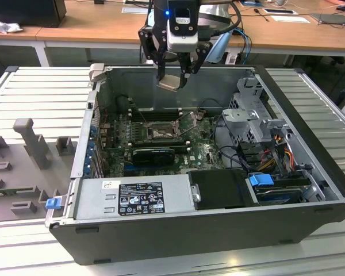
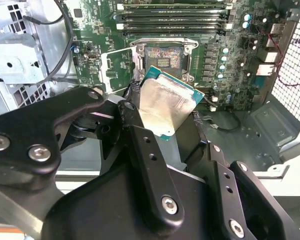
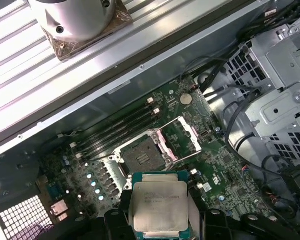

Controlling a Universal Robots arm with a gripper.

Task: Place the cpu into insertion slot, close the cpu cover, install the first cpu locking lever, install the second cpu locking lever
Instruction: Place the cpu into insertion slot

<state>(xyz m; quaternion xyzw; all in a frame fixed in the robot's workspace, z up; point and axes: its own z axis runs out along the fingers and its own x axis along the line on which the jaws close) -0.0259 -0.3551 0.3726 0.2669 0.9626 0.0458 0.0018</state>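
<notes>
The pincer has its black fingers drawn in on two opposite edges of the cpu, which is all it holds; in both wrist views the chip's silvery face shows between them. The chip hangs in the air (touching nothing but the fingers) over the open case. It is well above the green board and looks tilted in the exterior view. Below the pincer lies the slot, bare, its contact field showing inside a dark metal rim. Just beside the slot, hinged at one edge of it, the cover is swung open, with green board visible through its square window. Beyond the slot from the pincer run the long black memory slots. Farther off to one side stands a grey perforated drive cage. The case itself sits on a ribbed metal bench.
</notes>
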